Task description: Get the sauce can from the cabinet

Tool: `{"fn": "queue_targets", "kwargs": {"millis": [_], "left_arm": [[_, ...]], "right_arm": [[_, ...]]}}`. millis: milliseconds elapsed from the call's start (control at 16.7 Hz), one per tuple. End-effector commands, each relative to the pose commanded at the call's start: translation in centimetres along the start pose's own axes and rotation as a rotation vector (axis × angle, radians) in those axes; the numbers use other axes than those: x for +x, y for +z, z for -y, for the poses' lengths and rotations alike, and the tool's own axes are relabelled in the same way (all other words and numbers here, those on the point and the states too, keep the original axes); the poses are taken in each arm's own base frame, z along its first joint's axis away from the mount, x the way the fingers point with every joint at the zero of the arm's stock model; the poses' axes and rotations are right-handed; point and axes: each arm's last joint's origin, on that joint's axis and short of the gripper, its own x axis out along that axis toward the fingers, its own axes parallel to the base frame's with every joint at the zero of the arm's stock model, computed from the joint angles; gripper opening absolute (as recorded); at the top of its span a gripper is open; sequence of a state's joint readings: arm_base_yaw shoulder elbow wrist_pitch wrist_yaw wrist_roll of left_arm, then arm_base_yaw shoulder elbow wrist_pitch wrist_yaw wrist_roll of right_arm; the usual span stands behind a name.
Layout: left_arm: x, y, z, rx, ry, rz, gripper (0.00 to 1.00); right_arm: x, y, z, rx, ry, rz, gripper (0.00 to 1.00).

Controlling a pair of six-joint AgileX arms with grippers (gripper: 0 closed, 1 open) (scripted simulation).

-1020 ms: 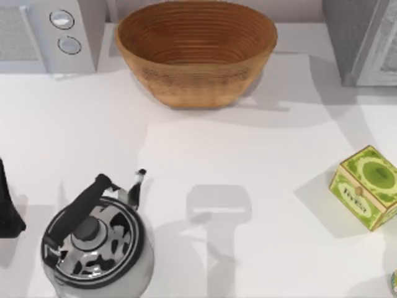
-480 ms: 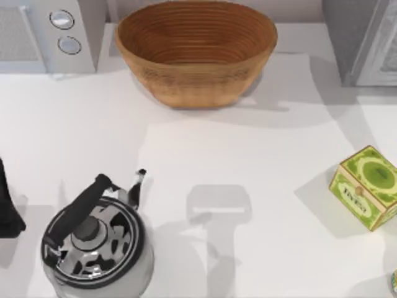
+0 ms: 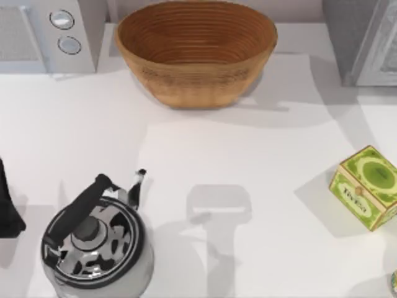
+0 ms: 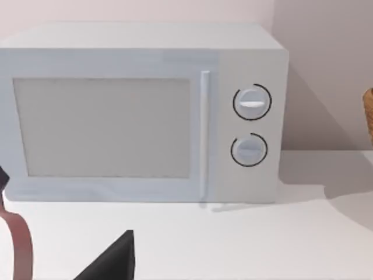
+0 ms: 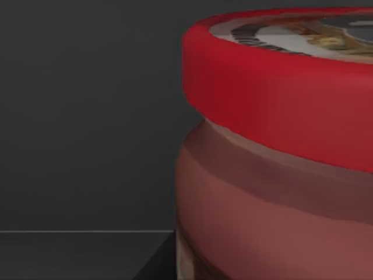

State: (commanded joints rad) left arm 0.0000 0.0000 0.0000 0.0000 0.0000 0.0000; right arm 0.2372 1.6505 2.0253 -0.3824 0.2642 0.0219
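Right tool's own state: cannot tell. Just ahead of it, very near, stands the sauce can (image 5: 280, 163), upright on a dark cabinet floor, dark wall behind. Judgement: centre on the body below the red lid, then pinch squarely. Left arm (image 3: 7, 205) idles facing a microwave (image 4: 140, 111)

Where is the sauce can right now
The sauce can sits very close in front of the right wrist camera, upright on a dark surface with a dark wall behind it.
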Motion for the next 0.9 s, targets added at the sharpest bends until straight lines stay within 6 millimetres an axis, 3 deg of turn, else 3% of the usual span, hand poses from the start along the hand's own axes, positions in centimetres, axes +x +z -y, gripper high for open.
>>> {"fn": "queue_targets", "kwargs": {"millis": [600, 720, 900], "left_arm": [[0.0, 0.0, 0.0, 0.0, 0.0, 0.0, 1.0], [0.0, 0.0, 0.0, 0.0, 0.0, 0.0, 1.0], [0.0, 0.0, 0.0, 0.0, 0.0, 0.0, 1.0]], "right_arm": [[-0.2, 0.1, -0.1, 0.002, 0.002, 0.001, 0.0], [-2.0, 1.0, -0.7, 0.004, 0.007, 0.007, 0.0], [-7.4, 3.3, -1.5, 0.002, 0.009, 0.001, 0.0]]}}
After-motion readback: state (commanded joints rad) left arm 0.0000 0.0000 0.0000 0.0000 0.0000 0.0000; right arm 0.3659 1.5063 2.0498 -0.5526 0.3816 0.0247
